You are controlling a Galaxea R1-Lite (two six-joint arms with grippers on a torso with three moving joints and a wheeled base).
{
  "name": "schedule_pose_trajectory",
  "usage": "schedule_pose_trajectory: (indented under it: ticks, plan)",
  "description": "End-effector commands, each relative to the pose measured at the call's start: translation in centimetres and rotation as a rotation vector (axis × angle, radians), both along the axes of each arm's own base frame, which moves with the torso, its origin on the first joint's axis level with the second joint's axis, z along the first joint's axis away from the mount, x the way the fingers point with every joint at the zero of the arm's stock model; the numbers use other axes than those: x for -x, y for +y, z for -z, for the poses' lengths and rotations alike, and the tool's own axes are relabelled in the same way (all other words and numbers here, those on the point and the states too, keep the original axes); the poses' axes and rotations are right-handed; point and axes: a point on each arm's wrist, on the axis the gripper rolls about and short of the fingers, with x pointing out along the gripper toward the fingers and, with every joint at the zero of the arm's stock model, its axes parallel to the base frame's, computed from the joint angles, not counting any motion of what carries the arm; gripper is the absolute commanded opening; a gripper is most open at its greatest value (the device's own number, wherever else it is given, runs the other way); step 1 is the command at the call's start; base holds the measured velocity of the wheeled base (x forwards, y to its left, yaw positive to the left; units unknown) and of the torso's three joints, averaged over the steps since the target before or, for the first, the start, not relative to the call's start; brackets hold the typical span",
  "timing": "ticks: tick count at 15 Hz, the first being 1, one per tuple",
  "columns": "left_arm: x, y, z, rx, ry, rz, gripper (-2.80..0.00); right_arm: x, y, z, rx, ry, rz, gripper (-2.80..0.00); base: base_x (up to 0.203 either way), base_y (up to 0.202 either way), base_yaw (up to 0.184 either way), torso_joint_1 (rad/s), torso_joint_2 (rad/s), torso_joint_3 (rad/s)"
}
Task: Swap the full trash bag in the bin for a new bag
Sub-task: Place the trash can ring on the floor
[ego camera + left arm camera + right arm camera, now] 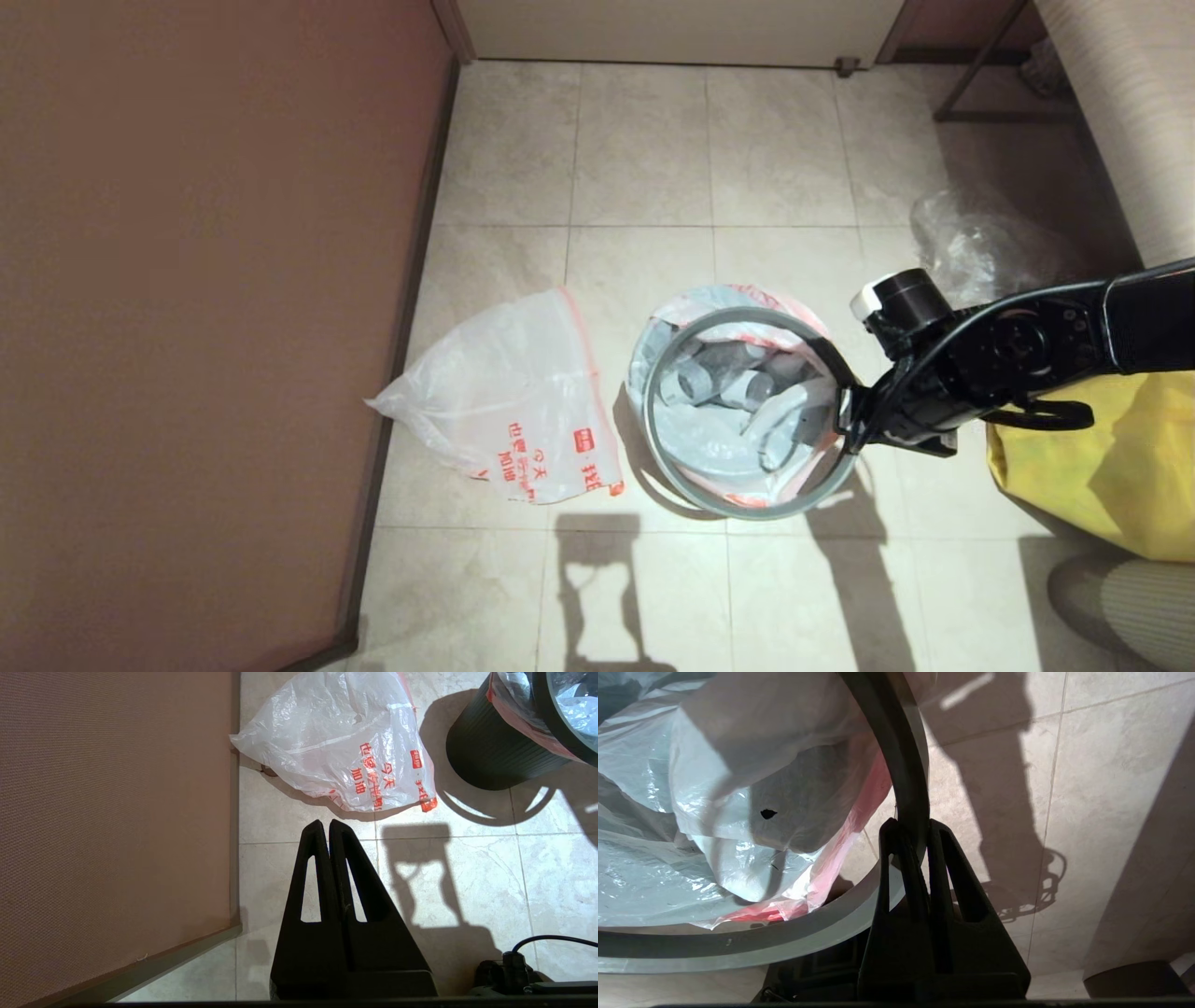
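Observation:
The bin (490,756), a small black pail, stands on the tiled floor. The full trash bag (728,392) bulges inside it, with pale grey tubes showing through. A grey ring (738,509) circles the bag's mouth. My right gripper (845,411) is shut on the ring's right side. In the right wrist view its fingers clamp the ring (906,765) beside the bag's (738,765) orange-red band. The new bag (513,401) lies limp and flat on the floor left of the bin. My left gripper (325,823) hangs shut and empty above the floor, near the new bag (341,742).
A brown partition (187,327) walls off the left side. A clear crumpled bag (980,243) lies at the back right, and a yellow bag (1102,457) sits under the right arm. Bare tiles stretch behind and in front of the bin.

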Motion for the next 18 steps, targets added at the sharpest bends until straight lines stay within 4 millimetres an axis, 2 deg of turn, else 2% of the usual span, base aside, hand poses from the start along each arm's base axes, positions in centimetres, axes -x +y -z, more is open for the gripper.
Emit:
schedule_pose_trajectory:
  ticks: [1, 3, 9, 12, 14, 18]
  plan:
    - [0.0, 0.0, 0.0, 0.000, 0.002, 0.000, -2.80, -0.1, 0.1, 0.3, 0.002, 0.010, 0.002, -2.80, 0.000, 0.000, 0.000, 0.000, 0.00, 0.000]
    - [0.0, 0.0, 0.0, 0.000, 0.001, 0.000, -2.80, 0.3, 0.0, -0.6, -0.005, -0.011, 0.000, -2.80, 0.000, 0.000, 0.000, 0.000, 0.00, 0.000]
    - [0.0, 0.0, 0.0, 0.000, 0.001, 0.000, -2.80, 3.2, -0.7, -4.9, -0.034, -0.093, -0.012, -2.80, 0.000, 0.000, 0.000, 0.000, 0.00, 0.000]
    - [0.0, 0.0, 0.0, 0.000, 0.001, 0.000, -2.80, 7.0, -2.3, -8.7, -0.049, -0.128, -0.004, -2.80, 0.000, 0.000, 0.000, 0.000, 0.00, 0.000]
    - [0.0, 0.0, 0.0, 0.000, 0.001, 0.000, -2.80, 9.0, -4.5, -10.5, -0.046, -0.146, 0.041, -2.80, 0.000, 0.000, 0.000, 0.000, 0.00, 0.000]
    - [0.0, 0.0, 0.0, 0.000, 0.001, 0.000, -2.80, 11.3, -10.9, -12.2, -0.041, -0.141, 0.142, -2.80, 0.000, 0.000, 0.000, 0.000, 0.00, 0.000]
